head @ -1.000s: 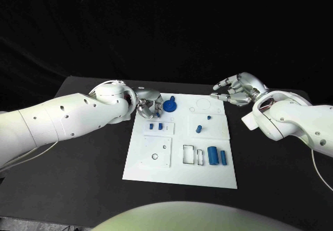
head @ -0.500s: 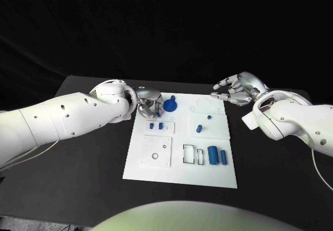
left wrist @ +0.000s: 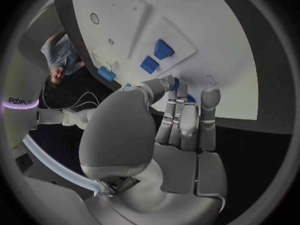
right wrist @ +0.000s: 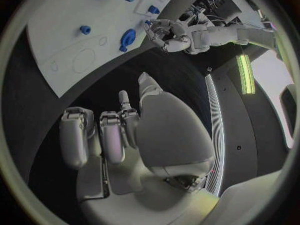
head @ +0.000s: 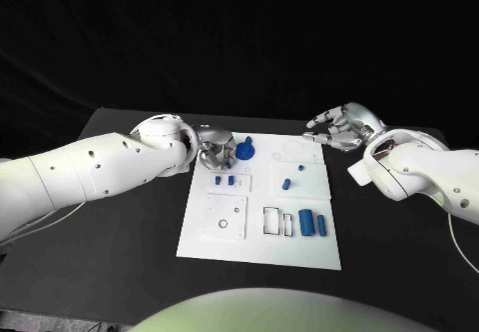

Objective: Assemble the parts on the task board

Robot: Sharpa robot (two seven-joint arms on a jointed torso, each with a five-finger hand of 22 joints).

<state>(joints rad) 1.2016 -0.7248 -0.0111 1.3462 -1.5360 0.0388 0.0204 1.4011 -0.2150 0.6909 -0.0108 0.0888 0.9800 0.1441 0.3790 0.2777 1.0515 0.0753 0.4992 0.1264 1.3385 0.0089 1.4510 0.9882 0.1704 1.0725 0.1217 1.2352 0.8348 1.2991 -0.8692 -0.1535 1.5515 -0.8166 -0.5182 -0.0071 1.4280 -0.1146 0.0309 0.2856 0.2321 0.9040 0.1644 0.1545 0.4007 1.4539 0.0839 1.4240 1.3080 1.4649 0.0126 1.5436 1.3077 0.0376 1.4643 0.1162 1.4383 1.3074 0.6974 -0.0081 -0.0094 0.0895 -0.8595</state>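
L hand [head: 212,153] curls over the flat white task board [head: 261,242] by a round blue part [head: 244,150], grip probably empty. R hand [head: 342,127] loosely curled, holding nothing.

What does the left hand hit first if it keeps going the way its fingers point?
Probably the board beside the blue keyhole-shaped part at the far-left corner of the task board. The left hand has its fingers aimed down at the board beside it, nearly touching; depth is unclear, so contact may already exist.
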